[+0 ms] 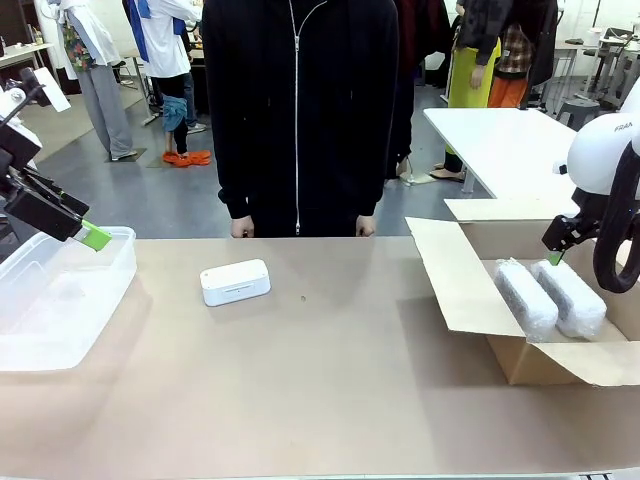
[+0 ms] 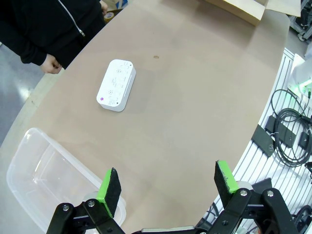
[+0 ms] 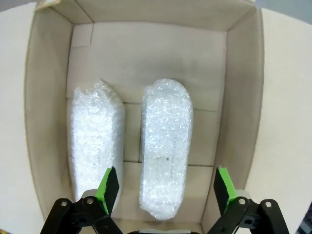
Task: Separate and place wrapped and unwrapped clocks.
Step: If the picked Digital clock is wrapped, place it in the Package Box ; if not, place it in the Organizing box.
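Two wrapped clocks lie side by side inside the box. The bare clock sits on the tabletop well left of the box, near the person. The right claw hangs over the box, wide open, empty. The left claw, farthest from the box by a clear bin, gapes wide, empty

Left hand spread wide, right hand likewise, both empty
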`<action>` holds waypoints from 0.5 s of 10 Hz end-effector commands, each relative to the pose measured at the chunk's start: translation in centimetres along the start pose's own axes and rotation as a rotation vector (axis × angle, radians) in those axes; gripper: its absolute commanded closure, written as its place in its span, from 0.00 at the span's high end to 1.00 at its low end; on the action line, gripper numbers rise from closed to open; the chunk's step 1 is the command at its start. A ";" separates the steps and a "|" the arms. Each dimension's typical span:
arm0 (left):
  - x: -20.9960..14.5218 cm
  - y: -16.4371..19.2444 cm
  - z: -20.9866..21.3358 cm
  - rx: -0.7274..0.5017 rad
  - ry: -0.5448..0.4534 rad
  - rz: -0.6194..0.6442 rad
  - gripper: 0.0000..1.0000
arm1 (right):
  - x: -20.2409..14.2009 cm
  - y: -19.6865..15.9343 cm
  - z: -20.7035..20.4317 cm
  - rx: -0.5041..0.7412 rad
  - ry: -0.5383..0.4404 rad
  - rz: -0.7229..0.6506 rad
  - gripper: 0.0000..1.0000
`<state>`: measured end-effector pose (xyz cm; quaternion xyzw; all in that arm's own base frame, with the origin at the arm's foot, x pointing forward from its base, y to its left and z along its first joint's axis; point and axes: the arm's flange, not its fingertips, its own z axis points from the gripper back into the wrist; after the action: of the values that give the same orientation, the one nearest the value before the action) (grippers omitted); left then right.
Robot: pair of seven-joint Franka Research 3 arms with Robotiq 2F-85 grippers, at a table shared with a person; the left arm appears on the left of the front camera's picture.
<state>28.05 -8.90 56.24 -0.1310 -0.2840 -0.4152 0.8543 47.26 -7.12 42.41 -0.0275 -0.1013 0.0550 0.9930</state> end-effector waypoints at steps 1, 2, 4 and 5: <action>0.0 0.0 -0.1 -0.014 -0.005 0.003 1.00 | -1.5 0.6 3.9 -0.011 -0.044 0.041 1.00; 0.0 0.0 -0.1 -0.014 -0.005 0.003 1.00 | -2.5 1.1 6.9 -0.002 -0.074 0.054 1.00; 0.0 0.0 -0.1 -0.014 -0.005 0.003 1.00 | -3.9 1.8 11.7 0.052 -0.113 0.132 1.00; 0.0 0.0 -0.1 -0.014 -0.005 0.003 1.00 | -4.5 2.2 13.4 0.083 -0.141 0.158 1.00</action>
<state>28.05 -8.91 56.23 -0.1310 -0.2838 -0.4152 0.8543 40.64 -4.80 54.41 -0.0187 -0.1615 0.1163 0.9798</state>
